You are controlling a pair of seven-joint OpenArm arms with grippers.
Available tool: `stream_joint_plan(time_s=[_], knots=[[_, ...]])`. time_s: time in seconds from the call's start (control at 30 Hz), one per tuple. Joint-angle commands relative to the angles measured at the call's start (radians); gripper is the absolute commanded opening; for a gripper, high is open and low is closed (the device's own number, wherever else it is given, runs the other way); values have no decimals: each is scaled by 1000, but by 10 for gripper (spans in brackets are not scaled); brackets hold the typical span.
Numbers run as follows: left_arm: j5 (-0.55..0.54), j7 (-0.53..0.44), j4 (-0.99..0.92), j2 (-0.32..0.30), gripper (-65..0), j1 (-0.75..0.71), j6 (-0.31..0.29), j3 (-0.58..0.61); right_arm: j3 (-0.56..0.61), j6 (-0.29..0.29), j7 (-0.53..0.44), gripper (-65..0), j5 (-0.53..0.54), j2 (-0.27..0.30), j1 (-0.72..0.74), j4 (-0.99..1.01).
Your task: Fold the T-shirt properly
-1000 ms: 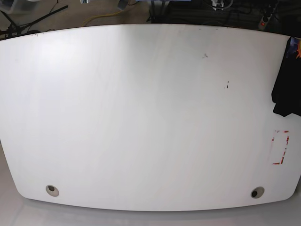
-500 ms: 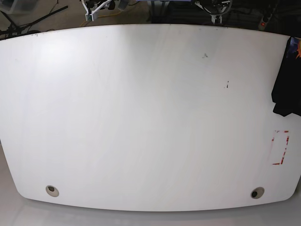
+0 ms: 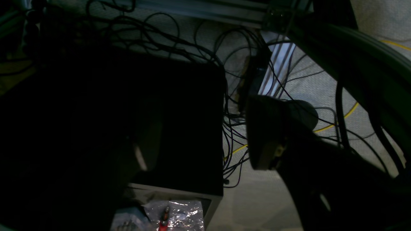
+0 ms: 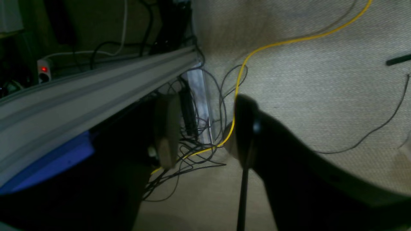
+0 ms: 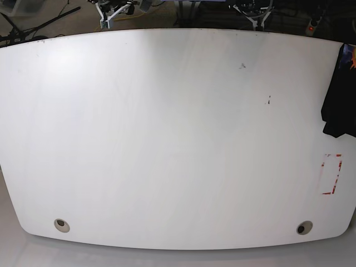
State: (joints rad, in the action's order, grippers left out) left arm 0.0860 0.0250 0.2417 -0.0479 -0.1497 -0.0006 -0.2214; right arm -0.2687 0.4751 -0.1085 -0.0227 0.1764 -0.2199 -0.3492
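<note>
White counter (image 5: 167,139) spreads bare across the base view, from the right pincer (image 4: 200,128) at the far left edge, across to the left pincer (image 3: 196,141) further along that edge, to the T-shirt (image 5: 339,94) bunched at the far right, partly out of frame. Both pincers hang spread and empty over floor cables. Judged risk: a long reach could drag the cloth off the counter's edge instead of spreading it flat.

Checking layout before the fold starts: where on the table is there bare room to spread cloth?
The white table is bare from its left edge to the red tape rectangle. Only the right edge is taken, by the black T-shirt.
</note>
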Motion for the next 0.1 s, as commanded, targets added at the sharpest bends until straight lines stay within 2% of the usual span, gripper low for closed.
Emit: stream_joint_plan(time_s=[0.0, 0.07], knots=[[1, -4, 2, -5, -281, -3, -2, 0, -2, 9, -9, -388, 4, 10, -5, -1], [-1, -4, 2, -5, -281, -3, -2, -3, -2, 9, -9, -388, 4, 10, -5, -1]])
